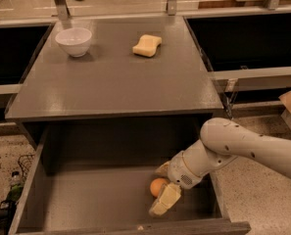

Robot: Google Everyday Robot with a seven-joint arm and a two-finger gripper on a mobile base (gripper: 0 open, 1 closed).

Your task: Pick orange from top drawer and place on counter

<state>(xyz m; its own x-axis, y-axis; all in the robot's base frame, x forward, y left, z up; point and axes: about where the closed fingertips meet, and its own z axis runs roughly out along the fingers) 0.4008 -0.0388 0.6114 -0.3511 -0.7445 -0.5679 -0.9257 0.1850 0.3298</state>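
The orange (157, 185) lies on the bottom of the open top drawer (86, 199), toward its front right. My gripper (158, 190) reaches down into the drawer from the right and is open. Its far finger (163, 169) stands just behind the orange and its near finger (165, 199) just in front of it, at the fruit's lower right. The orange still rests on the drawer bottom. The counter (110, 77) lies above and behind the drawer.
A white bowl (73, 41) stands at the counter's back left, and a pale yellow sponge (147, 45) lies at its back centre. The drawer's thick front panel (135, 227) runs below the gripper. My arm (253, 148) crosses the drawer's right wall.
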